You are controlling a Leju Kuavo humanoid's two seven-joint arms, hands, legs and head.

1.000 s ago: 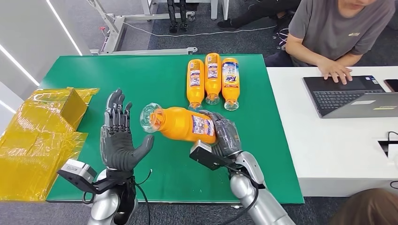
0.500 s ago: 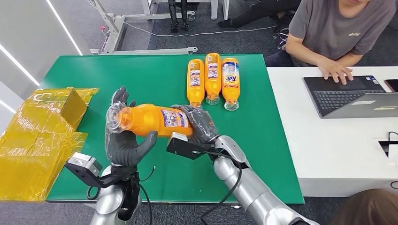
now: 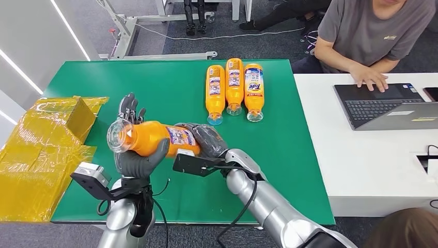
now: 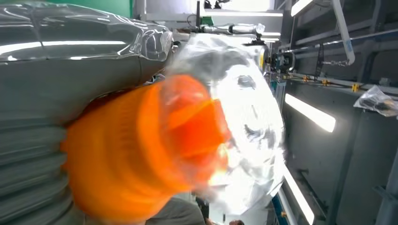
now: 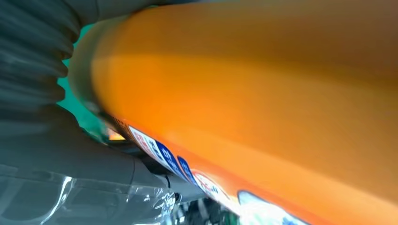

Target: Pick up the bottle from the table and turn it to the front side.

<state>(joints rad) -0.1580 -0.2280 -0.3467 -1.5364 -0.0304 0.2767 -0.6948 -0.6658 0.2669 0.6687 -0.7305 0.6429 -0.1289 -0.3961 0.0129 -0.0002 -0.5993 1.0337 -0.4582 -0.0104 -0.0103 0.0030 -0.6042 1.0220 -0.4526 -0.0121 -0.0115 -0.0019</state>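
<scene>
**Bottle caught between both robot hands above the green surface**

Here we are, mid-handover by the look of it. The orange bottle is up off the green surface, lying on its side with its long axis running across the robot's front, clear cap end out towards the robot's left and its base towards the right. The right robot hand is wrapped around the base end, fingers closed on it. The left robot hand is cradling the neck end from beneath, thumb curled up over the orange body, fingertips poking up behind the bottle. So both are gripping it, one at each end.

The relation to watch: the bottle bridges the two hands, and any turn has to go around that long axis. The label I can see from the head view is the small-print one, so my guess is the front face is not yet up.

The left wrist view gives you the clear cap end-on, bright and blurred, with the orange shoulder behind it. The right wrist view shows something else: the bottle's flank right up close and a strip of label edge, nothing readable.

Further back, three more bottles lie side by side, caps towards the robot. Yellow packaging sits off to the left. A person's hand rests by a laptop on the white surface alongside.
</scene>
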